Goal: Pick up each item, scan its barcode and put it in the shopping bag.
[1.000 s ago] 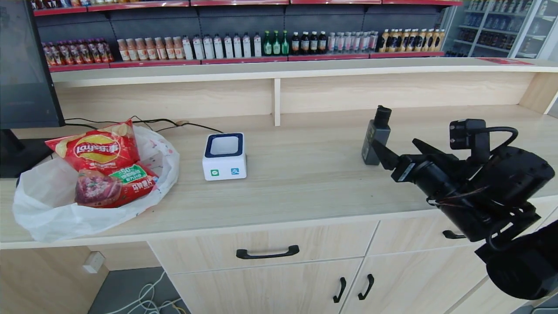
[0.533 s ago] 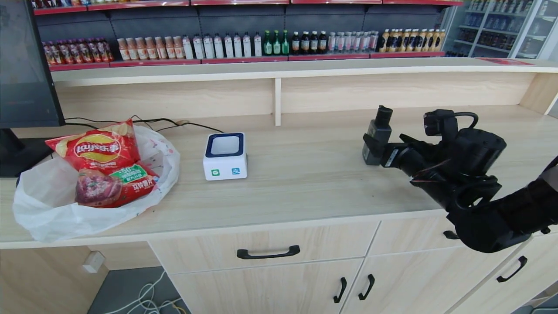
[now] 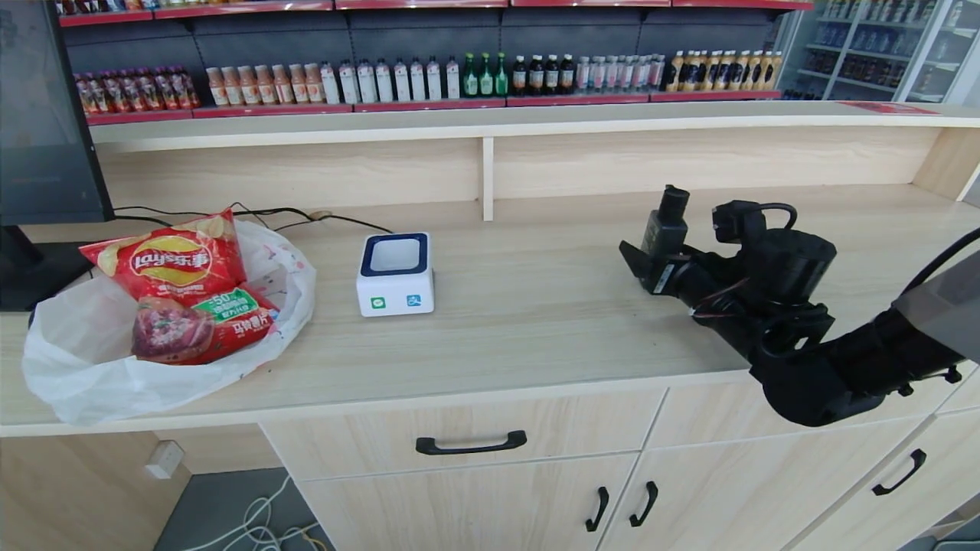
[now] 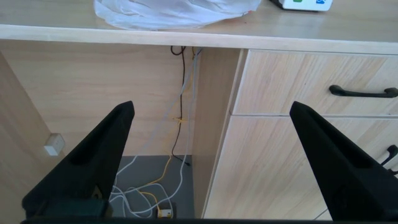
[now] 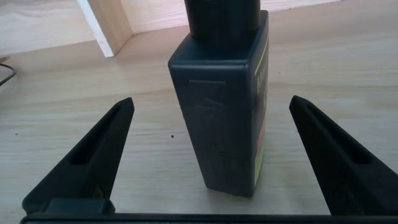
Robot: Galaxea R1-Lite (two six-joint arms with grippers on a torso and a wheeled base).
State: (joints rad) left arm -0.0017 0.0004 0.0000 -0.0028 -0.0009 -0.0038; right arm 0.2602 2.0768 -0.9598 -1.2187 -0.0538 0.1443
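**Item 1: dark bottle** [image 3: 663, 226] [image 5: 227, 118]. Rectangular dark body with a black cap. It stands upright on the right part of the wooden counter [image 3: 536, 321], near the raised back ledge and well apart from the other goods.

**Item 2: right gripper** [image 3: 652, 260] [image 5: 211, 106]. It is low over the counter at the bottle. The fingers [image 5: 106, 149] are spread wide and grasp nothing. In the right wrist view the bottle stands in the gap between them, with bare wood showing on each side and no contact with either finger. In the head view the near finger crosses in front of the bottle's lower body.

**Item 3: left gripper** [image 4: 211, 115]. It is below counter level, facing the cabinet front. The fingers are released and wide apart, with nothing between them.

**Item 4: shopping bag** [image 3: 76, 360] [image 4: 174, 12]. White plastic, lying open at the left end of the counter. It holds a red crisp packet [image 3: 172, 264] and, nearer the front edge, a second red snack packet [image 3: 203, 325].

**Item 5: scanner** [image 3: 395, 275]. A white box with a dark-rimmed top, between the bag and the bottle and closer to the bag.
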